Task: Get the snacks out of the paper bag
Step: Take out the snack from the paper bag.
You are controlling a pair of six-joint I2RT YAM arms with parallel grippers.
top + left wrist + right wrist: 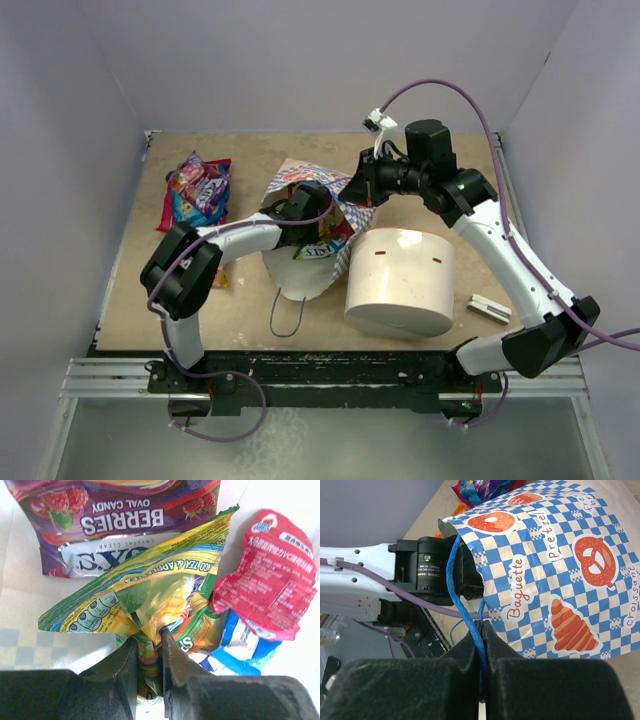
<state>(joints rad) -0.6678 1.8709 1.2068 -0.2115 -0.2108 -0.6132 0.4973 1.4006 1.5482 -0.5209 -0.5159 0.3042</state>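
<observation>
Both arms meet at the paper bag (300,272), which lies mid-table. The left gripper (161,632) sits inside the bag's mouth, its fingers pinching the crumpled edge of a green-and-yellow packet (150,580). The right gripper (481,630), reaching across from the right, has its fingers pressed together on the blue cord handle (462,600) beside the checkered wall. The left wrist view shows the inside: a purple berries packet (120,520), a red packet (272,575) and a blue-and-white packet (240,647) lie around the pinched one. From above, more snack packets (197,188) lie at far left, well apart from the bag, and a white cylinder (400,280) stands just beside it.
</observation>
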